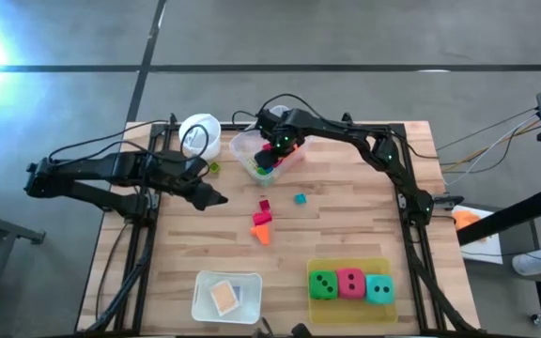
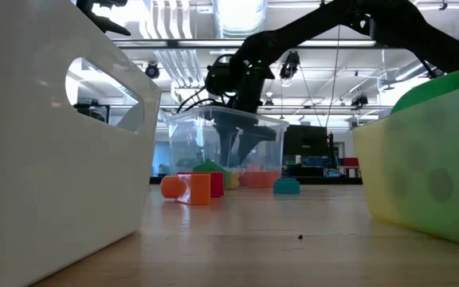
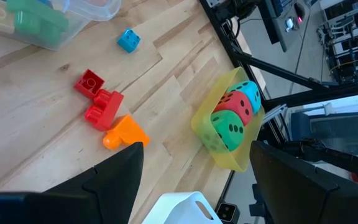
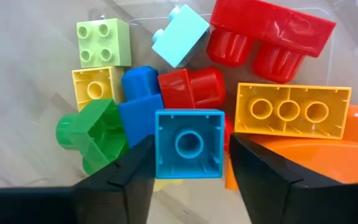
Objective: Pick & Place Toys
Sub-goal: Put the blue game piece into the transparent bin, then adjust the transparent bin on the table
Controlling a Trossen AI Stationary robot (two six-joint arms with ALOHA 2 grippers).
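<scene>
Item: blue block (image 4: 188,144), square, open underside showing one hollow tube, hard moulded plastic. We find it between the fingers of the right end effector (image 4: 188,171), over the heap inside the clear tub (image 1: 244,148) at the far middle of the tabletop (image 1: 346,235). The fingers stand just off its two side faces with a thin gap showing on each side, as they open to let it go. We judge it light, stiff and smooth-sided, not fragile; it would slip under a slack pinch. Best hold: flat opposite walls, low on the body, clear of the open underside.

Beneath and around it in the tub: green block (image 4: 92,134), yellow brick (image 4: 293,111) with three sockets, red brick (image 4: 263,34), pale green block (image 4: 102,42), all of like plastic and loosely piled, apt to shift when touched.

Loose on the tabletop nearer the middle: red blocks (image 3: 98,99), orange block (image 3: 124,132), small teal block (image 3: 128,40). We would take each by its parallel sides.

Near edge: three dotted dice (image 1: 350,284) in a yellow tray (image 1: 347,318); larger, needing a wide spread.

Left end effector (image 1: 212,198): empty, fingers wide, hovering left of the loose blocks.
</scene>
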